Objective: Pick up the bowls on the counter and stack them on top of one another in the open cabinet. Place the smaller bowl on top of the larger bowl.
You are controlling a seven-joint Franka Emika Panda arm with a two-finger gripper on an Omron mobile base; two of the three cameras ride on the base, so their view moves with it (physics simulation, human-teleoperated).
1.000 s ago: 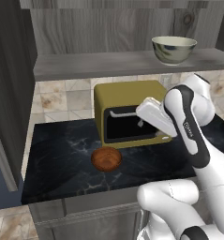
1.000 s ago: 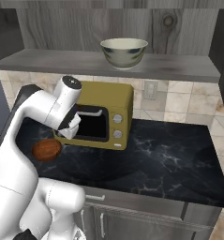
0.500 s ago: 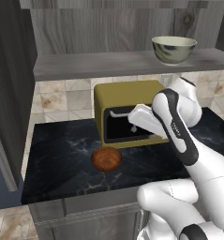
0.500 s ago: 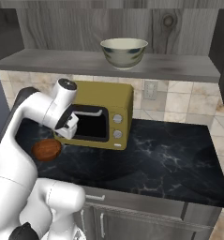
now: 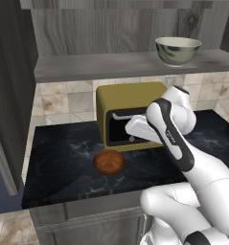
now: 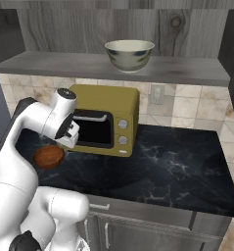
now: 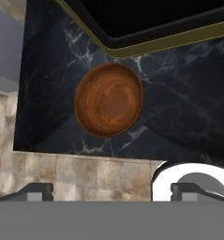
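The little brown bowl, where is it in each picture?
Left base view: the little brown bowl sits low and centre, on the counter before the yellow microwave.
Right base view: far left, beside the arm.
Hand view: centre, just below the microwave's edge.
Shared landmark: the yellow microwave.

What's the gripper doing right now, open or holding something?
Gripper: open and empty, above the small brown bowl on the counter.
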